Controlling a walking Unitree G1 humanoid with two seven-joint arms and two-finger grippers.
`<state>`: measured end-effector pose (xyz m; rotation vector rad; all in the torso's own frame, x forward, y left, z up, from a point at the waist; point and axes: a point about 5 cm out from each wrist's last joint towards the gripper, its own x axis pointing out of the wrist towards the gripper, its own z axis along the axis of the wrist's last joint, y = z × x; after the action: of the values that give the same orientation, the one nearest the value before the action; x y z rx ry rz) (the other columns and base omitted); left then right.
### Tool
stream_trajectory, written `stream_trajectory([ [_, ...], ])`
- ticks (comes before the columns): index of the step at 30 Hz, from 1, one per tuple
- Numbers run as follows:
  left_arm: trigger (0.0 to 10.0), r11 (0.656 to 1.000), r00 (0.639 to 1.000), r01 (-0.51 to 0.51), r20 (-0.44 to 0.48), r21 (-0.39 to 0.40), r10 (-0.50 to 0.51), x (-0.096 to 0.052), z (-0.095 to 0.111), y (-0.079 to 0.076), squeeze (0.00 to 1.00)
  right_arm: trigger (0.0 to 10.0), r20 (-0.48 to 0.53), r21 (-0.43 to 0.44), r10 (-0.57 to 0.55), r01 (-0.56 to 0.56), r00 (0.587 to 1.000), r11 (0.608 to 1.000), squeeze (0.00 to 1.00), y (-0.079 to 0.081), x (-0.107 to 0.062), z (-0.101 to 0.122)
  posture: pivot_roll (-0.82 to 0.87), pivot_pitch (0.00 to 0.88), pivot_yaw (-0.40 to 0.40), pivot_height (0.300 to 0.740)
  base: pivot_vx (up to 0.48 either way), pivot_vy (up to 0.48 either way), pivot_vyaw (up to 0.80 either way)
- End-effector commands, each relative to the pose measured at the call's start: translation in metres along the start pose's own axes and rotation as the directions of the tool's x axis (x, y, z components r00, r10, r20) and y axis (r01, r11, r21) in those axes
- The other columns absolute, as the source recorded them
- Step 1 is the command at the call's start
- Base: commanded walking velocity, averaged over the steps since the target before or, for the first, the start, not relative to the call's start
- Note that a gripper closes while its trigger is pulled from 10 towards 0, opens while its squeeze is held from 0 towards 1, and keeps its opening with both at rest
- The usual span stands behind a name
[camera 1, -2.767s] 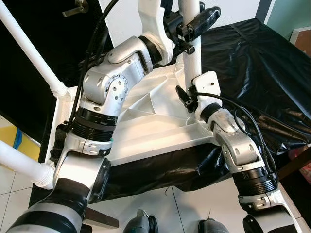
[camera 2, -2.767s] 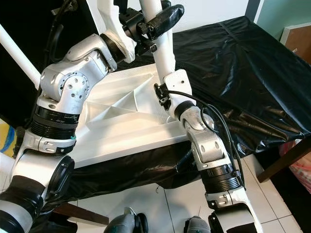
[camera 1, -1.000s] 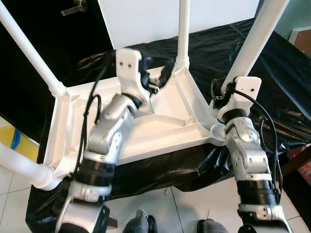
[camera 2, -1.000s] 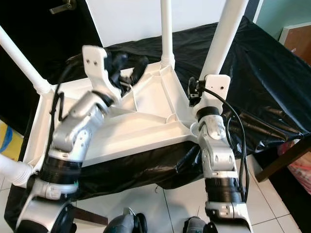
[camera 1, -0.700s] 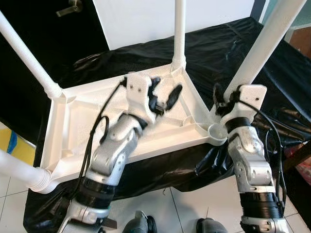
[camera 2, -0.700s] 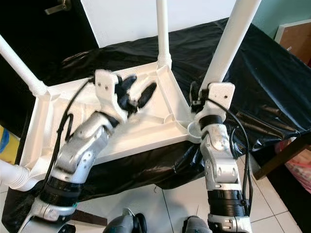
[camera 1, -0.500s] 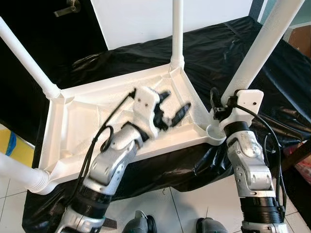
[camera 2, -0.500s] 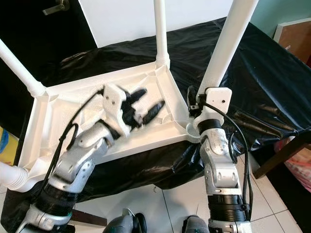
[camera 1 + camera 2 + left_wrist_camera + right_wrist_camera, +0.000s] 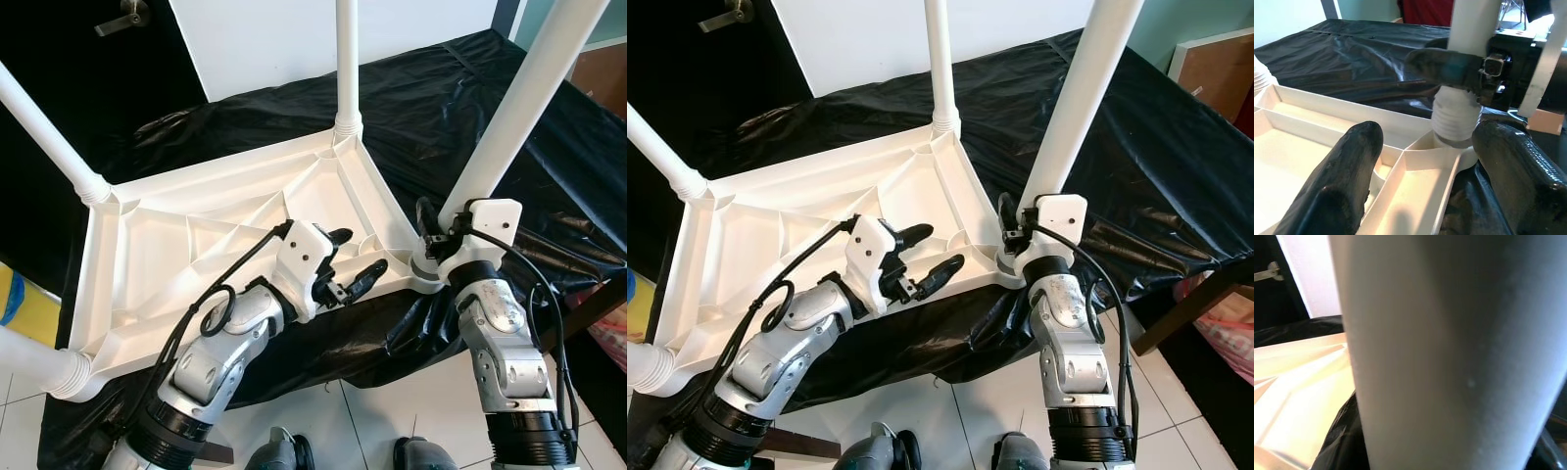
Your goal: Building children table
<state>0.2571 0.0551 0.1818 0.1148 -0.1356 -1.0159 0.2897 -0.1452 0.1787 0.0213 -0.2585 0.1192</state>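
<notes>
A white plastic children's table [image 9: 196, 245] lies upside down on black sheeting. Its far leg [image 9: 345, 59], left leg [image 9: 44, 127] and near-left leg [image 9: 29, 357] point up. The near-right leg [image 9: 519, 108] leans out of its corner socket [image 9: 423, 269]. My right gripper [image 9: 436, 230] is shut around the base of that leg, and one black finger [image 9: 1444, 66] wraps it in the left wrist view. The leg [image 9: 1449, 357] shows close up in the right wrist view. My left gripper [image 9: 355, 262] hangs open over the table's near edge, a short way left of the socket, holding nothing.
Black plastic sheeting [image 9: 441, 98] covers the work surface and hangs over its front edge. A white board [image 9: 265, 39] and a dark door with a handle [image 9: 122, 18] stand behind. A brown box [image 9: 1215, 59] is at the far right. White floor tiles [image 9: 392, 401] lie below.
My left gripper let go of the near-right leg up high, then came down and back over the tabletop to its near edge, open. The right gripper slid down to the leg's base.
</notes>
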Motion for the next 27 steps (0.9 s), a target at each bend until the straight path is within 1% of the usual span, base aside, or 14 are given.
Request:
stream_trajectory([
  [1,10.0,0.99,0.99,0.141,-0.016,-0.001,-0.141,-0.003,-0.003,-0.009,0.0,10.0,-0.003,0.008,0.02,-0.02,1.0,1.0,0.0,0.003,-0.002,-0.002,-0.06,0.139,0.073,0.74,0.0,0.0,0.0],
  [2,10.0,0.985,0.984,0.172,-0.038,-0.026,-0.173,-0.005,-0.005,-0.013,0.0,10.0,-0.02,0.007,0.042,-0.042,0.999,0.999,0.0,0.006,-0.002,-0.006,-0.06,0.143,0.068,0.74,0.0,0.0,0.0],
  [4,10.0,0.985,0.984,0.172,-0.038,-0.026,-0.173,-0.005,-0.005,-0.013,0.0,10.0,-0.02,0.007,0.042,-0.042,0.999,0.999,0.0,0.006,-0.002,-0.006,-0.06,0.143,0.068,0.74,0.0,0.0,0.0],
  [5,10.0,0.978,0.977,0.206,-0.054,-0.046,-0.208,-0.008,-0.005,-0.017,0.0,10.0,-0.043,0.007,0.063,-0.063,0.997,0.998,0.0,0.007,-0.003,-0.012,-0.06,0.143,0.063,0.74,0.0,0.0,0.0],
  [9,10.0,0.97,0.969,0.237,-0.065,-0.054,-0.24,-0.01,-0.005,-0.022,0.0,10.0,-0.076,-0.014,0.092,-0.094,0.993,0.996,0.0,0.006,-0.004,-0.019,-0.06,0.144,0.057,0.74,0.0,0.0,0.0],
  [13,10.0,0.97,0.968,0.238,-0.065,-0.049,-0.241,-0.01,-0.004,-0.023,0.0,10.0,-0.09,-0.025,0.1,-0.103,0.991,0.994,0.0,0.005,-0.006,-0.022,-0.06,0.144,0.054,0.74,0.0,0.0,0.0],
  [18,10.0,0.974,0.972,0.225,-0.06,-0.036,-0.227,-0.011,-0.002,-0.022,0.0,10.0,-0.121,-0.064,0.109,-0.118,0.987,0.991,0.0,-0.002,-0.012,-0.026,-0.06,0.137,0.05,0.74,0.0,0.0,0.0],
  [21,10.0,0.974,0.973,0.224,-0.059,-0.034,-0.225,-0.011,-0.002,-0.022,0.0,10.0,-0.123,-0.072,0.105,-0.115,0.987,0.991,0.0,-0.003,-0.013,-0.026,-0.06,0.136,0.051,0.74,0.0,0.0,0.0],
  [27,10.0,0.975,0.973,0.22,-0.066,-0.033,-0.222,-0.011,0.0,-0.021,0.0,10.0,-0.13,-0.074,0.056,-0.066,0.99,0.995,0.0,-0.011,-0.014,-0.029,-0.07,0.133,0.06,0.74,0.0,0.0,0.0],
])
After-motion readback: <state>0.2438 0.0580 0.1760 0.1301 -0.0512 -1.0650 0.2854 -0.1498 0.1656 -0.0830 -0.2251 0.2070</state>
